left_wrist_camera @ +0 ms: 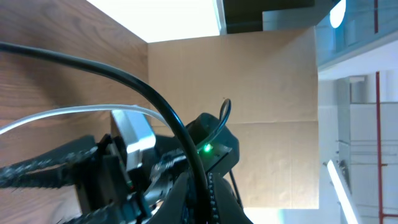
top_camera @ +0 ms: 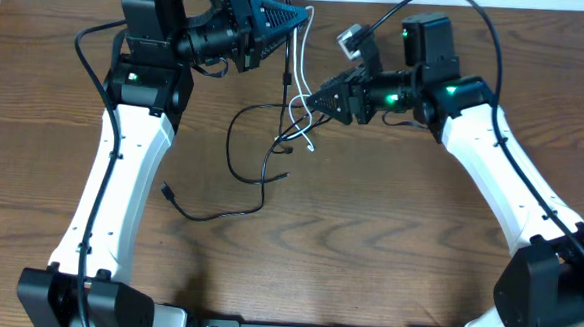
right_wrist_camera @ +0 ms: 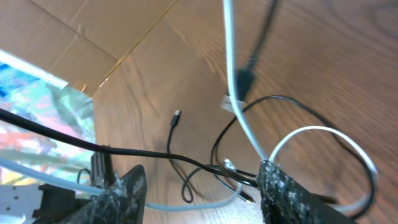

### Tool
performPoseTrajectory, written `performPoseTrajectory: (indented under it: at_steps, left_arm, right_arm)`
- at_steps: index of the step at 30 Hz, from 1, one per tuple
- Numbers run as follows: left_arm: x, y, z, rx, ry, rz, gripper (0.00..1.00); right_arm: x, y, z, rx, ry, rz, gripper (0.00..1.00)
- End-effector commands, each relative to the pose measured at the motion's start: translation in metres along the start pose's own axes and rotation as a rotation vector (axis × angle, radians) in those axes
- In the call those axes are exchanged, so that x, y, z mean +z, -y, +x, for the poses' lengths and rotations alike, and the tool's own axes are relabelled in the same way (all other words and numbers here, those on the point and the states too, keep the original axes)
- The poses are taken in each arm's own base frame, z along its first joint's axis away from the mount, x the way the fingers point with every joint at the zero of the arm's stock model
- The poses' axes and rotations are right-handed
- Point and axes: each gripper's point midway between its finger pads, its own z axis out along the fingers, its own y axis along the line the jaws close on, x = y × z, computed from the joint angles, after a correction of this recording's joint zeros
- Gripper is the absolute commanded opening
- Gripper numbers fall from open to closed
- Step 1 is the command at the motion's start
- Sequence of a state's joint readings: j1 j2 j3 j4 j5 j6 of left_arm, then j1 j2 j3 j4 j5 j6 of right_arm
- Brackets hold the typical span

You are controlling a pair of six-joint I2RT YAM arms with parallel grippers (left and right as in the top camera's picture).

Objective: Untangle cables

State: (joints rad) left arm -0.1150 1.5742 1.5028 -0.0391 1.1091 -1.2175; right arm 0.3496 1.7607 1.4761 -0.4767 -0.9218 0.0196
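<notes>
From my left gripper [top_camera: 302, 17], raised at the table's far middle, the black cable [top_camera: 231, 145] hangs down and loops onto the wood. The jaws are shut on it. In the left wrist view that black cable [left_wrist_camera: 155, 96] runs down between the closed fingers of the left gripper [left_wrist_camera: 199, 199], and the white cable [left_wrist_camera: 62, 113] passes to the left. The white cable [top_camera: 300, 114] dangles beside the black one. My right gripper [top_camera: 310, 99] is open around the hanging strands. In the right wrist view the black cable [right_wrist_camera: 155, 154] and white cable [right_wrist_camera: 233, 74] cross between the spread fingers [right_wrist_camera: 121, 196] of the right gripper [right_wrist_camera: 202, 193].
The black cable's plug end [top_camera: 165, 189] lies on the wooden table [top_camera: 368, 248] left of centre. Cardboard walls stand at the table's left and right sides. Thick black wires belong to the arms themselves.
</notes>
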Motion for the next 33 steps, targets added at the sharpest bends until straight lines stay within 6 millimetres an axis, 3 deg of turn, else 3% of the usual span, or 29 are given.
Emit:
performPoseTrajectory:
  at_steps: [1,8,12,18,21,24,29,33]
  left_arm:
    - [0.000,0.005,-0.002,-0.020,0.006,0.011,0.08]
    - [0.000,0.005,-0.002,-0.039,0.005,0.011,0.08]
    - [0.000,0.005,-0.001,-0.039,0.005,0.011,0.08]
    - [0.000,0.005,-0.002,-0.038,0.005,0.011,0.08]
    - [0.000,0.005,-0.001,-0.039,0.005,0.011,0.08]
    - [0.000,0.005,-0.002,-0.038,0.006,0.011,0.08]
    - [0.000,0.005,-0.002,-0.039,0.006,0.011,0.08]
    - [0.000,0.005,-0.002,-0.039,0.006,0.011,0.08]
  right_arm:
    - [0.009,-0.017,0.004,-0.082,-0.016,-0.067,0.52]
    - [0.026,-0.031,0.001,-0.147,-0.009,-0.102,0.49]
    - [0.023,-0.020,-0.002,-0.144,0.000,-0.061,0.49]
    - [-0.013,0.005,-0.013,-0.067,0.061,-0.067,0.49]
    - [-0.032,0.006,-0.017,-0.055,0.090,-0.133,0.47]
    - [-0.038,0.000,-0.016,-0.075,0.096,-0.183,0.45]
    - [-0.018,-0.029,0.000,-0.175,0.044,-0.272,0.45]
    - [0.003,-0.035,0.008,-0.206,-0.001,-0.241,0.44]
